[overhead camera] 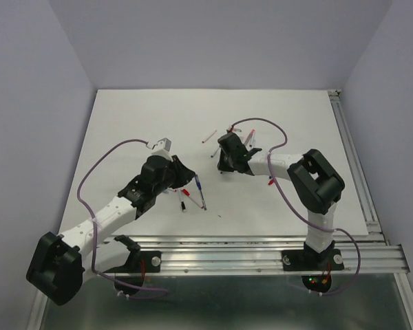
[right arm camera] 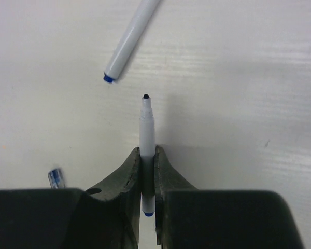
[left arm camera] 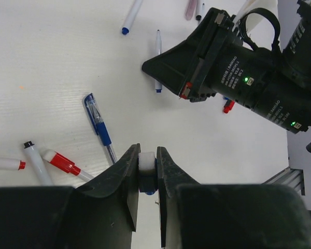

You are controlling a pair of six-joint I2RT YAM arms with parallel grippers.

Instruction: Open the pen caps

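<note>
Top view: white table [overhead camera: 124, 124]. The left claw [overhead camera: 184, 179] is well above a cluster of loose pens [overhead camera: 196, 196] near the middle front. The right claw [overhead camera: 221, 161] is just beyond it, close to the table. Caps and jaw gaps are too small to read here. Left wrist view: the left claw [left arm camera: 146, 174] is closed down on a short white piece [left arm camera: 146, 161] with blue at its lower end, pinched between both fingers. Cannot tell if it is a cap or a barrel end. Left of it on the table lie a blue gel pen [left arm camera: 99, 127] with its blue clip cap [left arm camera: 91, 105] on, and a marker wearing a glossy red cap [left arm camera: 62, 162]. A small red cap [left arm camera: 228, 107] peeks out under the right arm's black body [left arm camera: 233, 72]. Right wrist view: the right claw [right arm camera: 147, 171] is shut tight on a thin white pen [right arm camera: 146, 135]. Its bare dark tip [right arm camera: 145, 96] points away, no cap on it, and the end between the fingers is blue. The capped end of the blue gel pen lies on the table left of the claw, partly cut off by the claw body. A second white pen [right arm camera: 128, 41] with a blue end lies apart, further out.
</note>
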